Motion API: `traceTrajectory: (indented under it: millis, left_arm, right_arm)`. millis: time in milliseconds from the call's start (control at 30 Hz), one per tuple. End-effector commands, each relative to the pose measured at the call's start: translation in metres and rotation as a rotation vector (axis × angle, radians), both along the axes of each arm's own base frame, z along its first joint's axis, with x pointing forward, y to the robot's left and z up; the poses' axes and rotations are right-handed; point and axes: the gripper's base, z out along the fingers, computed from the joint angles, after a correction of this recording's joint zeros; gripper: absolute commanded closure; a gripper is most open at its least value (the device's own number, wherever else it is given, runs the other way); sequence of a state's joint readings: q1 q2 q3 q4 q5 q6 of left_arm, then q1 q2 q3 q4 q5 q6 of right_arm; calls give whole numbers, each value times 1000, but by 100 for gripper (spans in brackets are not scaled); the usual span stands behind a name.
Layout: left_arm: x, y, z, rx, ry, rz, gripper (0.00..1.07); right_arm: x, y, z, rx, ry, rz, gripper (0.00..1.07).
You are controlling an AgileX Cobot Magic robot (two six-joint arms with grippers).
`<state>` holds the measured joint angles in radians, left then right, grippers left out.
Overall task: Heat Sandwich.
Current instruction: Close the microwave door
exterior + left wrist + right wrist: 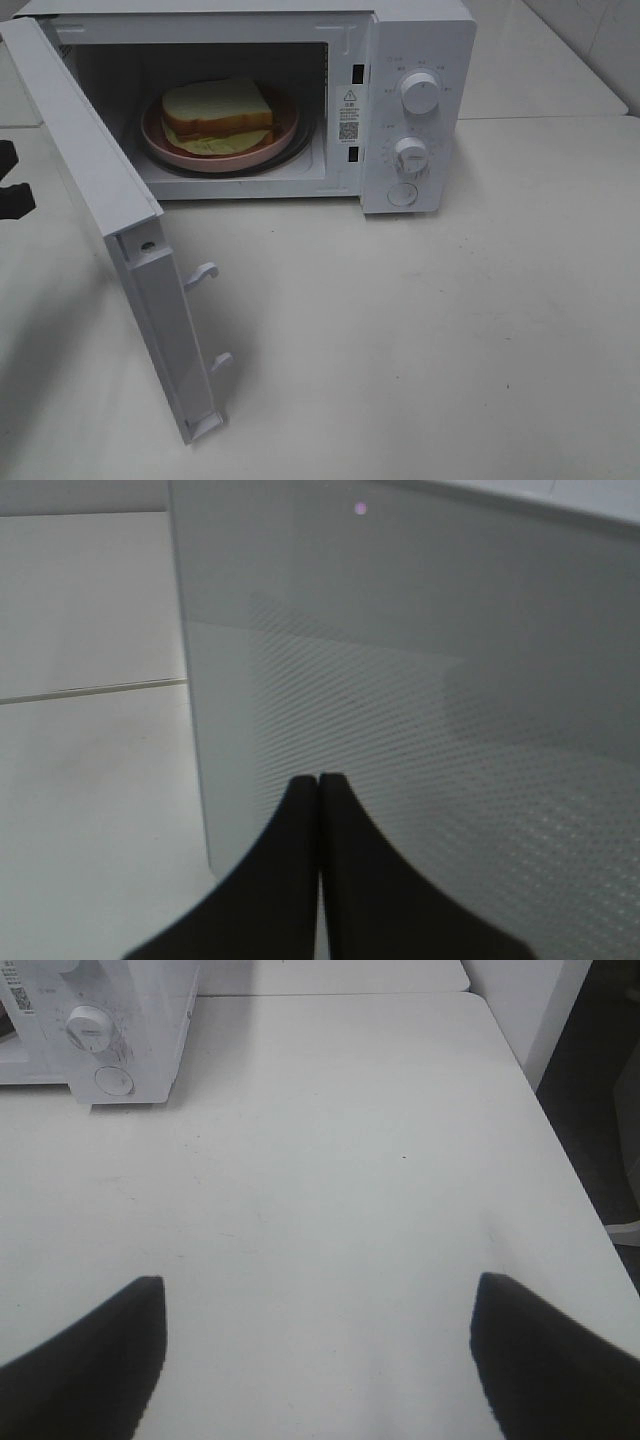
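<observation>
- Left gripper (319,778): its two dark fingers are pressed together with nothing between them. The tips point at the dotted outer panel of the door (420,710); whether they touch it cannot be told.
- Door (95,175): it is swung wide open to the left of the oven, and two white latch hooks (201,272) stick out from its free edge.
- Sandwich (218,112): it lies inside the open cavity on a round pink plate (287,133), white bread on top and the yellow-green layer showing at the front.
- Microwave (440,60): a white body standing on the pale table (450,340). On its right-hand panel an upper knob (420,92) sits above a lower knob (411,155).
- Right gripper (318,1282): its fingers are spread wide apart and hold nothing. It hangs over bare table, well apart from the microwave (140,1020).
</observation>
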<state>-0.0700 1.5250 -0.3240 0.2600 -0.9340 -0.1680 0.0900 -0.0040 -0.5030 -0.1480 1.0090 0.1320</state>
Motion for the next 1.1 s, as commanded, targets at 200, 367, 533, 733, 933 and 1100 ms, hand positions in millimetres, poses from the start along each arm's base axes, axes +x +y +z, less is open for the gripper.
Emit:
traceTrajectory:
  millis: [200, 367, 533, 733, 933, 1100]
  left_arm:
    - [14, -24, 3, -10, -35, -70, 107]
    - [26, -45, 2, -15, -43, -132, 107]
    - [35, -66, 2, -27, -53, -180, 107]
    - [46, -92, 3, -49, -64, -223, 107]
    - [57, -117, 0, -52, -79, -241, 107]
    - [67, -137, -1, -69, -70, -246, 107]
  right_arm:
    - [-3, 0, 0, 0, -37, -1, 31]
    - [-3, 0, 0, 0, -37, -1, 31]
    - [-3, 0, 0, 0, -37, -1, 31]
    - [-3, 0, 0, 0, -37, -1, 31]
    - [-3, 0, 0, 0, -37, -1, 31]
    - [-3, 0, 0, 0, -37, -1, 31]
